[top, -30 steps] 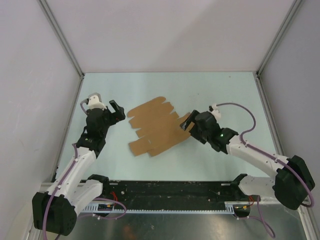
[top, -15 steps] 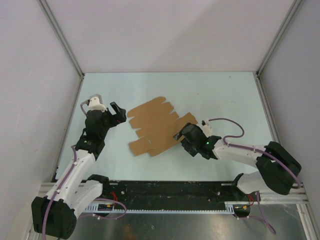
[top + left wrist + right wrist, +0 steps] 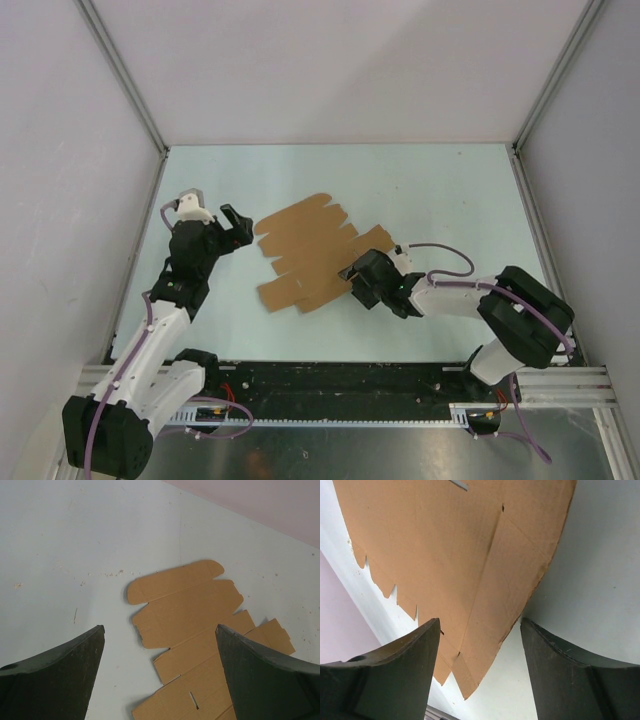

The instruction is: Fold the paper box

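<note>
The paper box (image 3: 312, 252), a flat brown die-cut cardboard sheet, lies unfolded near the middle of the pale blue-green desk (image 3: 455, 190), set on a slant. It is scored with crease lines. Rounded flaps fringe its far-left end, stepped tabs line its edges, and the left wrist view shows a small slit (image 3: 193, 700) cut in one panel (image 3: 192, 625).

The left tool (image 3: 238, 226) hovers just beside the sheet's far-left corner without touching it. Its black fingers are spread wide, and the sheet shows in the gap between them (image 3: 160, 630).

The right tool (image 3: 352, 280) sits low at the sheet's near-right edge. Its fingers are apart, with the cardboard's curved edge (image 3: 470, 570) running into the gap between them (image 3: 480, 622). I cannot tell whether either finger touches the sheet.

Bare desk runs all round the sheet, widest toward the right. The white walls (image 3: 350, 70) stand well apart from the cardboard. The black rail (image 3: 340, 380) at the near edge lies nearer, with a strip of desk between it and the sheet.
</note>
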